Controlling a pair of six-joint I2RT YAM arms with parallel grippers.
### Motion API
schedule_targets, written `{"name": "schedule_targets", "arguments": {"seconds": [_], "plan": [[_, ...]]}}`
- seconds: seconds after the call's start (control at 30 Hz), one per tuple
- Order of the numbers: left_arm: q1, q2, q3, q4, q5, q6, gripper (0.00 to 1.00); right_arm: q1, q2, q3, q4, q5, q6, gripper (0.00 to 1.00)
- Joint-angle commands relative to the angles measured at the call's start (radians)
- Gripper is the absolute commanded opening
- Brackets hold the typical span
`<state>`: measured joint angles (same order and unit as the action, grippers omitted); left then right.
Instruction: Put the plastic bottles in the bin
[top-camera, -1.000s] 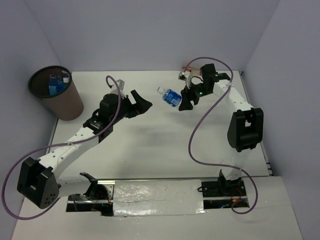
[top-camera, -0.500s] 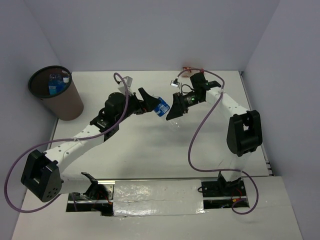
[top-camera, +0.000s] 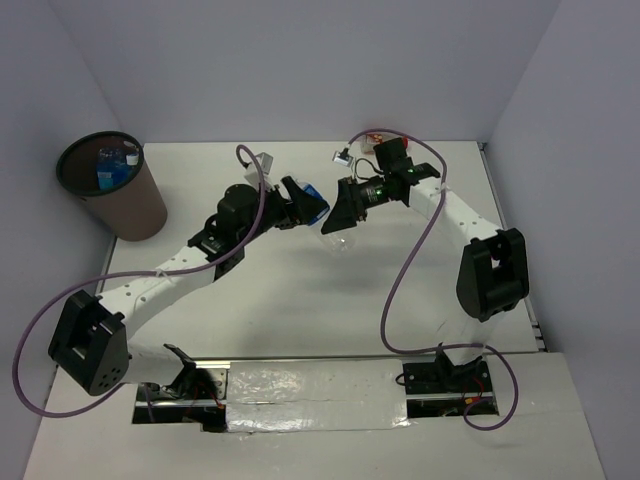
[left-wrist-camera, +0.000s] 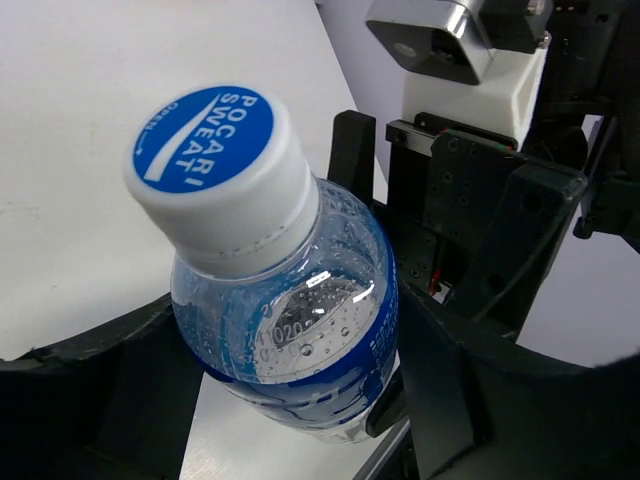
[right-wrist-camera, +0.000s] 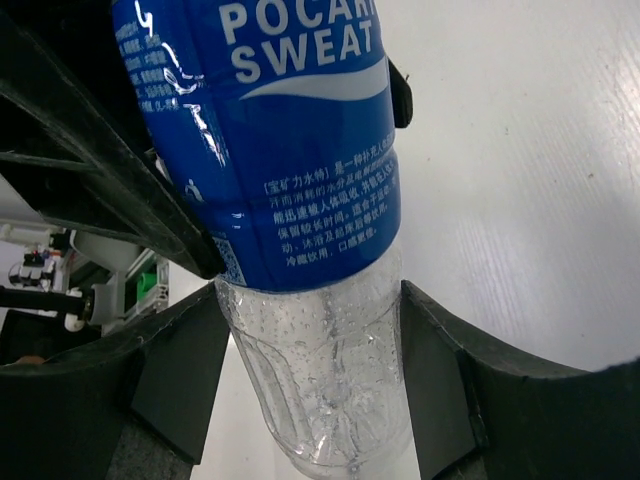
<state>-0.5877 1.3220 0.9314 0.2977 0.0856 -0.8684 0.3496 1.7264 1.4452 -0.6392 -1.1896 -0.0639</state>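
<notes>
A clear plastic bottle (top-camera: 318, 206) with a blue label and a white-and-blue cap hangs above the table's middle between both grippers. My right gripper (top-camera: 342, 224) is shut on its clear lower end (right-wrist-camera: 330, 380), one finger pressed on each side. My left gripper (top-camera: 303, 203) is around the bottle's shoulder just below the cap (left-wrist-camera: 215, 165), both fingers against the bottle (left-wrist-camera: 290, 330). The brown bin (top-camera: 125, 205) with a black rim stands at the far left and holds blue-labelled bottles (top-camera: 110, 165). A red-labelled bottle (top-camera: 375, 136) lies at the back, partly hidden by the right arm.
Grey walls close the table at the back and both sides. Purple cables loop from both arms over the table. The arm bases and a white rail run along the near edge.
My right gripper has carried the bottle left and toward the middle. My left gripper has moved right and now has its fingers round the bottle's cap end.
</notes>
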Motion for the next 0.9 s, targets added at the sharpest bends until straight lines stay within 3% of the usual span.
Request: {"name": "schedule_targets", "arguments": {"seconds": [0.0,0.17,0.23,0.3,0.33,0.53,0.67,0.87], "plan": [[-0.004,0.011,0.037,0.055,0.022,0.008,0.77,0.022,-0.034,0.001,0.014,-0.051,-0.005,0.3],[-0.003,0.005,0.024,0.072,0.045,0.009,0.38,0.023,-0.011,0.021,-0.068,-0.05,-0.094,0.39],[0.0,-0.001,0.029,0.058,0.046,0.023,0.24,0.025,0.015,0.05,-0.137,-0.05,-0.158,0.56],[0.014,-0.017,0.041,0.02,0.052,0.048,0.15,0.023,0.048,0.098,-0.245,-0.044,-0.25,0.99],[0.02,-0.024,0.047,0.002,0.054,0.057,0.09,0.025,0.059,0.112,-0.273,-0.038,-0.273,1.0],[0.132,-0.108,0.113,-0.238,0.04,0.161,0.0,0.005,0.079,0.144,-0.329,0.053,-0.358,1.0],[0.351,-0.188,0.178,-0.416,0.014,0.233,0.0,-0.011,0.052,0.155,-0.312,0.185,-0.393,1.0],[0.699,-0.184,0.475,-0.612,-0.081,0.328,0.0,-0.035,0.028,0.162,-0.284,0.291,-0.432,1.0]]}}
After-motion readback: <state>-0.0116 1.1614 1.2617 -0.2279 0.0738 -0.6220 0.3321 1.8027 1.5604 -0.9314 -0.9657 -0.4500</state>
